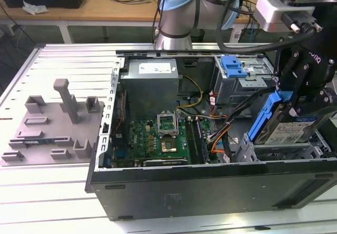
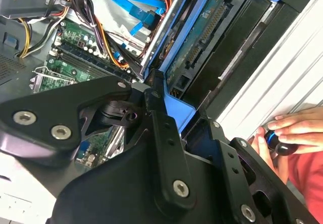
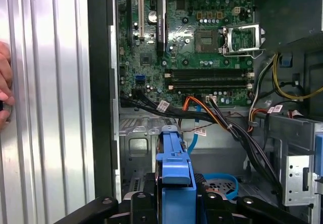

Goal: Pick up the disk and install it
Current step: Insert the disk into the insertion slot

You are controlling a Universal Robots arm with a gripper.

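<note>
The disk is a silver drive with a white-and-blue label and a blue bracket along its edges. It sits tilted, one end up, in the metal bay in the open computer case's front corner, at the exterior view's right. My gripper comes down from above and is opening around the disk. In the first wrist view the disk's blue bracket edge stands between my black fingers. The second wrist view shows the disk's circuit-board side and a finger pressed against the bracket.
The open case holds a green motherboard, a grey power supply box, a grey cage with a blue latch and loose cables. A grey fixture lies at the exterior view's left. A person's hand rests beside the case.
</note>
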